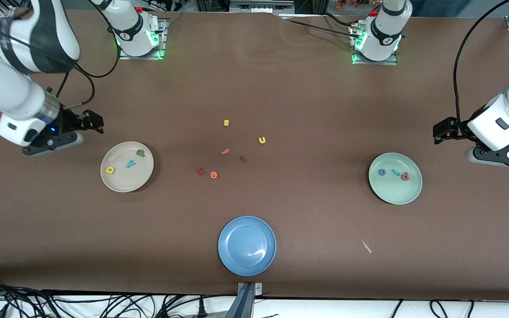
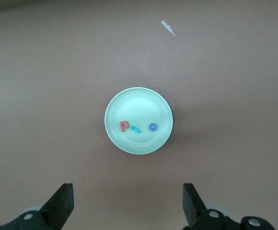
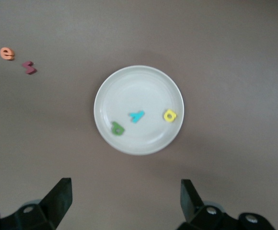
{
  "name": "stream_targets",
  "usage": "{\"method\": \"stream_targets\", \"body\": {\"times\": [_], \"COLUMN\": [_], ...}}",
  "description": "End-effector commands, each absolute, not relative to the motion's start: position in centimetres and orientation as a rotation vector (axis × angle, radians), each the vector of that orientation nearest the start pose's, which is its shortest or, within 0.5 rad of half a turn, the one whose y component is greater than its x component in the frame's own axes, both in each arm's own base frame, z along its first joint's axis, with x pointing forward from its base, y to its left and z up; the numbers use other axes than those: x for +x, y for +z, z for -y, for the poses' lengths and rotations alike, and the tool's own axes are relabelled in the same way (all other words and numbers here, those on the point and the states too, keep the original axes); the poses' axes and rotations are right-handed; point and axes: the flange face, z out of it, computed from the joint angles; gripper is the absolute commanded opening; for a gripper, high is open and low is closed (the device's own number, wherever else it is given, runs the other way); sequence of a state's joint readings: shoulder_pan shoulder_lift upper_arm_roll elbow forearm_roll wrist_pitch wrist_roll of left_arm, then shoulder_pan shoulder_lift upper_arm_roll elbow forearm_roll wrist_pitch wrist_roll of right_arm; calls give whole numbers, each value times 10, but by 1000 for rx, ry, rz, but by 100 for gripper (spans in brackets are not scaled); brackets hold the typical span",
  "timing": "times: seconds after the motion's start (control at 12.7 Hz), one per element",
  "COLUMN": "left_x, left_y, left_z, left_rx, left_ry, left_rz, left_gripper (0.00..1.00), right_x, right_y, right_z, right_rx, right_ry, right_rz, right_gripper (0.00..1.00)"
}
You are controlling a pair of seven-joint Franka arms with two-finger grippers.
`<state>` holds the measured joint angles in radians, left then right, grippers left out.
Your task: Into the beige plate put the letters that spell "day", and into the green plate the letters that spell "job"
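Note:
The beige plate [image 1: 118,187] lies toward the right arm's end of the table. In it are the yellow a [image 1: 110,170], teal y [image 1: 130,164] and green d [image 1: 140,153]. The green plate [image 1: 396,200], toward the left arm's end, holds the blue o [image 1: 382,172], teal j [image 1: 395,172] and salmon-red b [image 1: 405,176]. My right gripper [image 1: 94,123] hangs open and empty over bare table beside the beige plate [image 3: 139,86]. My left gripper [image 1: 441,131] hangs open and empty over bare table beside the green plate [image 2: 139,103].
A blue plate [image 1: 247,270] with nothing in it sits near the front edge. Mid-table lie loose letters: a yellow s [image 1: 226,123], a yellow u [image 1: 262,140], dark red ones [image 1: 200,171] and an orange one [image 1: 213,175]. A white scrap [image 1: 366,246] lies nearer the front camera than the green plate.

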<state>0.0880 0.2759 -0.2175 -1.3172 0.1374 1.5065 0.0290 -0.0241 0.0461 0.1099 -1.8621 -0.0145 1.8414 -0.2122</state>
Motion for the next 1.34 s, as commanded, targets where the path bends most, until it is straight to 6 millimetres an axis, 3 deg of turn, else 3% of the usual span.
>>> {"method": "stream_targets", "body": {"times": [0.0, 0.16, 0.39, 0.87, 1.26], "left_x": [622, 625, 626, 625, 624], "left_y": [576, 569, 568, 574, 575], "left_z": [43, 42, 42, 52, 54], "left_rx": [-3071, -3074, -3075, -3071, -3071], "left_ry": [129, 148, 148, 128, 128], "left_rz": [-262, -263, -265, -287, -294], "left_gripper": [100, 100, 100, 100, 100], "right_x": [555, 551, 552, 556, 557], "right_y": [541, 565, 576, 572, 583], "right_z": [-42, -34, -32, -30, -37], "right_rx": [-3108, -3115, -3119, -3116, -3114], "right_ry": [122, 153, 134, 144, 108], "right_rz": [365, 287, 278, 268, 284], "right_gripper": [100, 100, 100, 100, 100]}}
